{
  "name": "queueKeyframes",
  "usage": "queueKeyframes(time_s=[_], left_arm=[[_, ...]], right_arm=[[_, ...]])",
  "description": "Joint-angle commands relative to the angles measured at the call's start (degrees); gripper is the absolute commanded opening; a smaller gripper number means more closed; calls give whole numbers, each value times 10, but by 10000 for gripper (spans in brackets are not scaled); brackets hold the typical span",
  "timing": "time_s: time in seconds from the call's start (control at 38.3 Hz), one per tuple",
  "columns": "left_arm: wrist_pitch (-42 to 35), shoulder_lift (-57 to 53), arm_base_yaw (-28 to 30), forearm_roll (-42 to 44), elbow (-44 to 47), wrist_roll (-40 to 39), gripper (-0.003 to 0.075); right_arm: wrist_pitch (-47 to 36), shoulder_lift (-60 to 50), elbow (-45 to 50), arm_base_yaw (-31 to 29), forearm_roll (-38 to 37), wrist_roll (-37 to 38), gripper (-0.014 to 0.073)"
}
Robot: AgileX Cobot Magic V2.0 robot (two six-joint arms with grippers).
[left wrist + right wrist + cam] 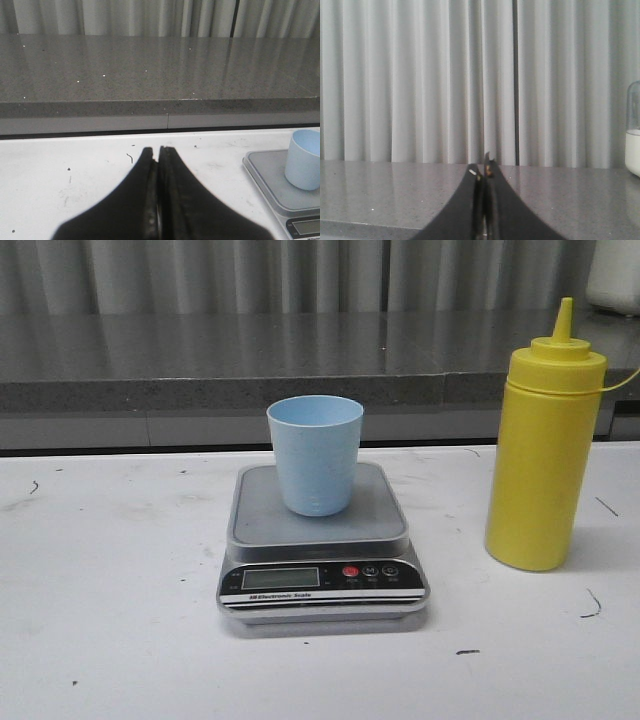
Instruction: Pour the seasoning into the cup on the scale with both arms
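A white tabletop carries a silver-grey digital scale near its middle, display and red button facing the viewer. A pale-blue cup stands upright on the scale's square platform, open end up. To the right, well apart from the scale, a tall yellow seasoning bottle stands upright on the tabletop, its conical nozzle cap on. Behind runs a grey speckled counter and a pale pleated curtain. The left hand is held high over bare tabletop left of the scale, its two black fingers pressed together, gripping nothing. The right hand points toward the curtain, fingers likewise pressed together and empty, with a clear container of white contents at that view's edge.
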Motion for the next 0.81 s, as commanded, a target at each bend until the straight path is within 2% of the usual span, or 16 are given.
queueKeyframes(time_s=[0.0,0.13,0.31,0.63,0.78], left_arm=[[-69,-9,3,-5,4,-4,-20],[-114,-49,19,-5,53,-4,-20],[-187,-50,38,-6,133,-4,-20],[-309,-50,38,-6,263,-4,-20],[-302,-50,38,-6,264,-4,-20]], right_arm=[[-29,6,-18,-4,-11,-7,-120],[-29,6,-18,-4,-11,-7,-120],[-30,6,-18,-3,-11,-7,-120],[-29,6,-18,-3,-11,-7,-120],[-29,6,-18,-3,-11,-7,-120]])
